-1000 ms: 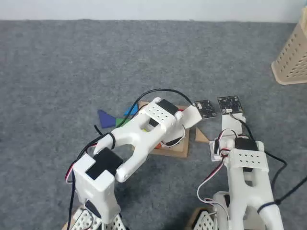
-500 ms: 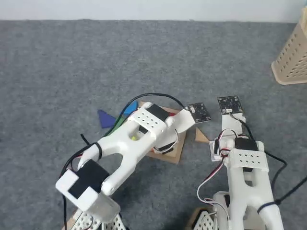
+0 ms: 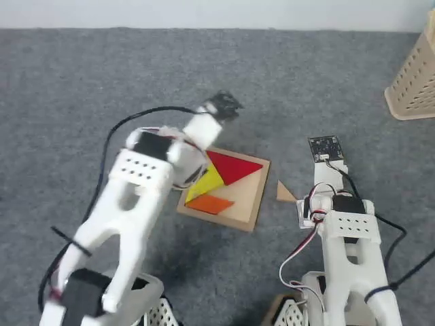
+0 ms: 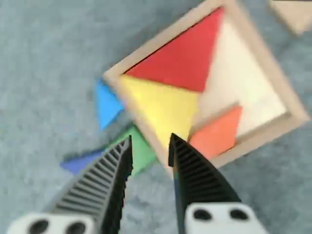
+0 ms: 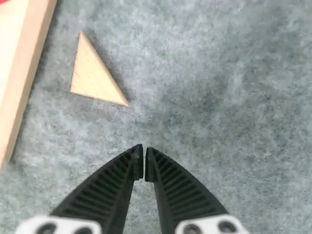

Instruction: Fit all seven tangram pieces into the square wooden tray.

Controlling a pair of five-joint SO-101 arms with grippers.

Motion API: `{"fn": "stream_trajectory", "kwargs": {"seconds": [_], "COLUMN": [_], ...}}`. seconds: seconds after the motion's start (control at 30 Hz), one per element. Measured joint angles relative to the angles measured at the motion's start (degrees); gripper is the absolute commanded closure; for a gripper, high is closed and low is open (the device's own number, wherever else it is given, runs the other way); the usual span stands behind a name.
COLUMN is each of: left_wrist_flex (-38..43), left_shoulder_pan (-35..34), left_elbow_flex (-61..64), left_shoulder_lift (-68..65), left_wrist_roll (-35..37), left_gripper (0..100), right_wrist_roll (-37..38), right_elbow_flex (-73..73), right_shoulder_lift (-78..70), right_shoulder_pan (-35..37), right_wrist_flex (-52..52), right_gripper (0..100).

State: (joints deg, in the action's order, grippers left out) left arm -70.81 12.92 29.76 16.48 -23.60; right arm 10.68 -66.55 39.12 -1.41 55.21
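The square wooden tray (image 3: 255, 204) lies mid-table with a red triangle (image 3: 234, 166), a yellow triangle (image 3: 207, 182) and an orange piece (image 3: 211, 204) in it. In the left wrist view my left gripper (image 4: 150, 146) hangs open and empty above the tray's edge (image 4: 287, 105), over the yellow triangle (image 4: 163, 105) and a green piece (image 4: 139, 148). A blue triangle (image 4: 107, 102) and a dark blue piece (image 4: 80, 161) lie outside the tray. My right gripper (image 5: 144, 153) is shut over bare carpet, close to a plain wood triangle (image 5: 95, 75) (image 3: 285, 193) lying right of the tray.
A cream slotted basket (image 3: 414, 75) stands at the far right edge. The left arm (image 3: 146, 176) rises over the tray's left side and the right arm (image 3: 346, 227) stands right of it. Grey carpet covers the table all around.
The left arm has swung off the tray toward the left and risen, uncovering the pieces inside. The right arm has kept still.
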Motion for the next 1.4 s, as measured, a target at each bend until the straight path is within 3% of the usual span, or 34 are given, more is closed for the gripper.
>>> {"fn": "stream_trajectory", "kwargs": {"seconds": [0.23,0.33,0.53,0.63,0.83,1.03,1.4], "left_wrist_flex": [1.14,3.60,15.30,21.19,31.03,31.74,32.00], "left_shoulder_pan": [-8.35,-14.51,-31.47,-36.22,-36.48,-36.48,-36.57], "left_elbow_flex": [6.77,10.02,18.37,23.38,31.56,31.82,31.82], "left_shoulder_lift": [1.85,1.85,1.85,1.85,2.20,2.20,2.20], "left_wrist_roll": [-0.09,1.58,5.45,6.24,6.07,6.07,6.07], "left_gripper": [88,88,88,88,88,88,88], "right_wrist_roll": [1.93,2.90,6.07,6.24,6.24,6.24,6.24], "right_elbow_flex": [0.09,2.64,11.87,15.47,19.69,21.19,22.42], "right_shoulder_lift": [0.00,0.00,0.00,-0.09,-9.85,-23.21,-29.63], "right_shoulder_pan": [4.66,7.38,16.09,19.60,25.41,23.38,19.69], "right_wrist_flex": [1.49,5.01,12.13,13.36,13.19,7.91,3.08], "right_gripper": [98.3,92.0,84.8,84.7,84.6,84.6,77.2]}}
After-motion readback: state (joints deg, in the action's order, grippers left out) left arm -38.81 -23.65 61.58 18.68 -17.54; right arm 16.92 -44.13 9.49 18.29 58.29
